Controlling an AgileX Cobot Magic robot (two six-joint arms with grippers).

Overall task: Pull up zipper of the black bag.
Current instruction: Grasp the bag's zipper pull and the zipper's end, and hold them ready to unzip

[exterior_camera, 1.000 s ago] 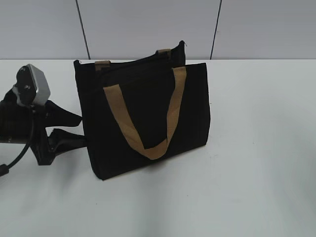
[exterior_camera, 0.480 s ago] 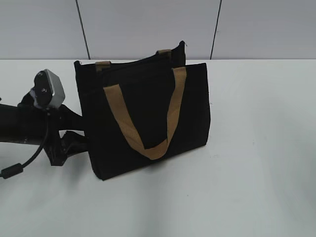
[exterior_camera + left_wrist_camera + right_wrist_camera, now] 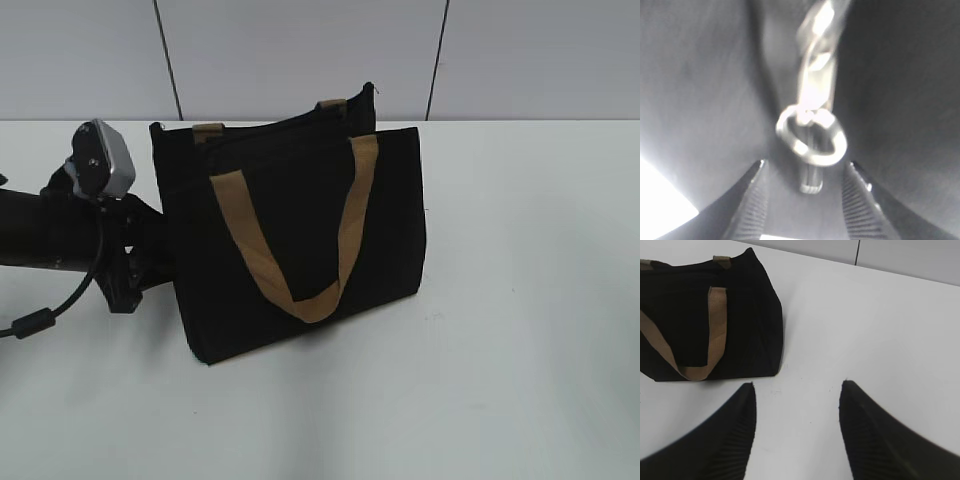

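The black bag (image 3: 300, 230) stands on the white table with a tan strap handle (image 3: 345, 230) hanging down its front. My left gripper (image 3: 152, 255) is against the bag's left end. In the left wrist view its jaws (image 3: 806, 167) are open. The zipper's silvery pull with its ring (image 3: 812, 137) hangs close in front of them, blurred, between the two fingertips and not clamped. My right gripper (image 3: 797, 385) is open and empty over bare table, to the right of the bag (image 3: 745, 315). It is out of the exterior view.
The white table (image 3: 520, 300) stretches to the right of and in front of the bag. A grey panelled wall (image 3: 300, 50) stands behind it. A black cable (image 3: 40, 320) hangs from the left arm.
The left arm has moved right toward the bag, and its jaws now touch the bag's left end. The bag has hardly moved.
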